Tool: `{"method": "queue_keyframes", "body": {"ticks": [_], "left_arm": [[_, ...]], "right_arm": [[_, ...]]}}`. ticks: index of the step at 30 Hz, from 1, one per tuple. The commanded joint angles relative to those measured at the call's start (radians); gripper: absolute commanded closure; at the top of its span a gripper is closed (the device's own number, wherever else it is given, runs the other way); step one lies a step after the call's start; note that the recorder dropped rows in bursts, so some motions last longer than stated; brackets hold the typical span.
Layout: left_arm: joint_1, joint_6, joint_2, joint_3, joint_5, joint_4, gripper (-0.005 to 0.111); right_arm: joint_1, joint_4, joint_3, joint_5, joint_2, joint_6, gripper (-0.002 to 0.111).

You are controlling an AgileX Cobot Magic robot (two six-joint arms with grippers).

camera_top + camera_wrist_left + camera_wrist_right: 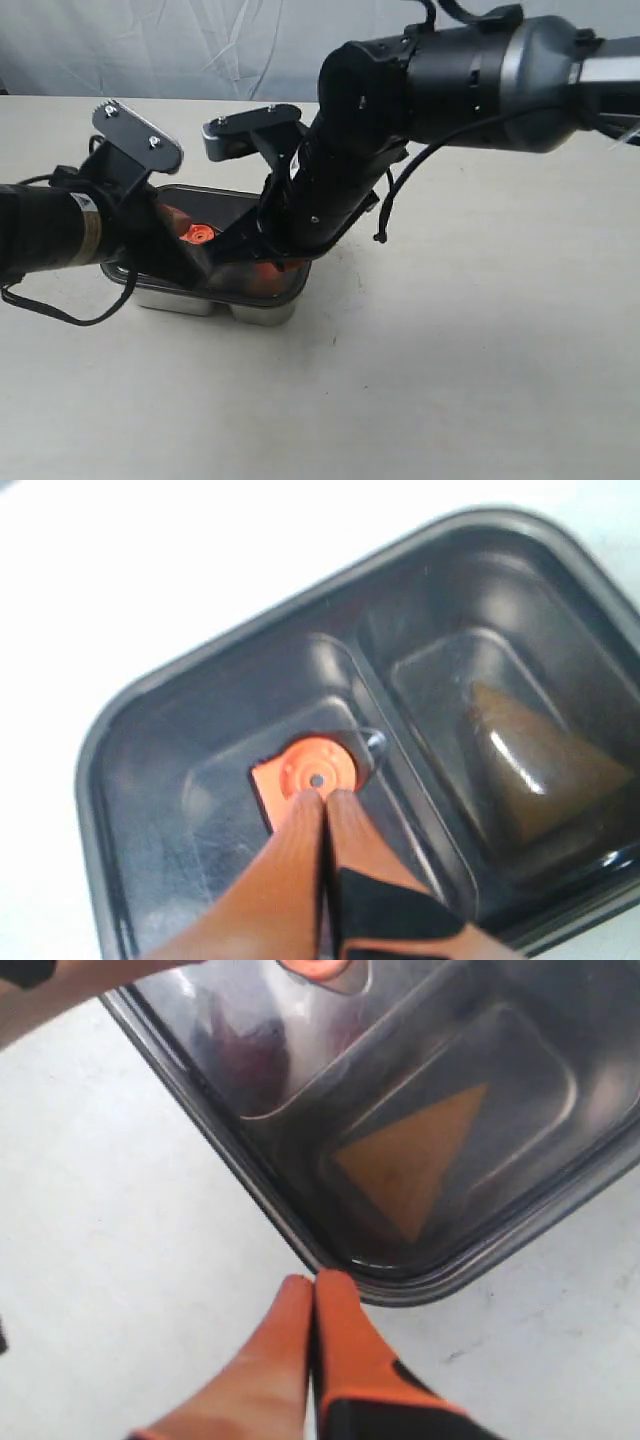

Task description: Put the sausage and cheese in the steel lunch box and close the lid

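The steel lunch box (pixel 180 300) sits on the table (pixel 450 380) with its long side running across the exterior view. The lid (pixel 200 710) lies on top of it, turned the same way as the box.

The outside camera mostly shows my two arms, which cover much of the box. The wrist cameras look straight through the dark lid. There I see the cheese (pixel 415 1160) lying flat in the smaller part of the box, its triangle side facing up. I cannot make out the sausage under the lid.

My left arm comes in low from the left and tips down. The left gripper (pixel 325 798) is squeezed closed on nothing, with its tips at the orange valve (pixel 318 772) in the middle of the lid. My right arm reaches across from the far right and bends down. The right gripper (pixel 313 1282) is also closed tight and empty, with its tips right at a corner of the lid.
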Motion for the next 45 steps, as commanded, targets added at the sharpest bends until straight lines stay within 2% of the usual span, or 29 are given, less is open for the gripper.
{"method": "queue_keyframes", "body": {"ticks": [1, 3, 5, 7, 10, 13, 18, 26, 28, 32, 34, 38, 40, 42, 45], "left_arm": [[-0.002, -0.009, -0.177, 0.017, -0.011, -0.048, 0.107], [-0.002, -0.009, -0.277, 0.043, -0.04, -0.05, 0.107], [-0.002, -0.009, -0.405, 0.086, -0.075, -0.052, 0.107], [-0.002, -0.009, -0.514, 0.124, -0.162, -0.054, 0.107], [-0.002, -0.009, -0.668, 0.169, -0.318, -0.049, 0.107], [-0.002, -0.015, -0.76, 0.179, -0.475, -0.041, 0.107], [-0.002, -0.008, -0.808, 0.179, -0.618, -0.038, 0.107], [-0.002, -0.008, -0.81, 0.179, -0.691, -0.023, 0.107], [-0.01, -0.009, -0.829, 0.179, -0.642, 0.044, 0.107], [-0.011, -0.04, -0.887, 0.179, -0.594, 0.066, 0.107], [0.018, -0.053, -0.931, 0.191, -0.549, 0.029, 0.107], [0.166, -0.066, -1.05, 0.266, -0.492, -0.132, 0.107], [0.248, -0.066, -1.111, 0.327, -0.482, -0.146, 0.107], [0.296, -0.068, -1.163, 0.395, -0.469, -0.16, 0.107], [0.326, -0.068, -1.252, 0.493, -0.412, -0.218, 0.107]], "right_arm": [[0.001, -0.035, 0.008, 0.042, -0.101, 0.05, 0.108], [0.001, -0.131, 0.035, 0.043, -0.177, 0.145, 0.108], [0.001, -0.334, 0.1, 0.063, -0.274, 0.335, 0.108], [0.001, -0.459, 0.184, 0.107, -0.343, 0.443, 0.108], [0.001, -0.551, 0.31, 0.121, -0.4, 0.473, 0.108], [0.001, -0.531, 0.393, 0.128, -0.405, 0.475, 0.108], [0.001, -0.478, 0.401, 0.102, -0.405, 0.475, 0.108], [0.001, -0.475, 0.401, -0.03, -0.405, 0.475, 0.108], [0.001, -0.475, 0.401, -0.073, -0.405, 0.475, 0.108], [0.001, -0.475, 0.401, -0.175, -0.405, 0.475, 0.108], [0.001, -0.472, 0.401, -0.21, -0.405, 0.475, 0.108], [0.001, -0.465, 0.401, -0.227, -0.405, 0.475, 0.108], [0.001, -0.465, 0.401, -0.227, -0.405, 0.475, 0.108], [0.001, -0.465, 0.401, -0.227, -0.405, 0.475, 0.108], [0.001, -0.465, 0.401, -0.227, -0.405, 0.475, 0.108]]}}
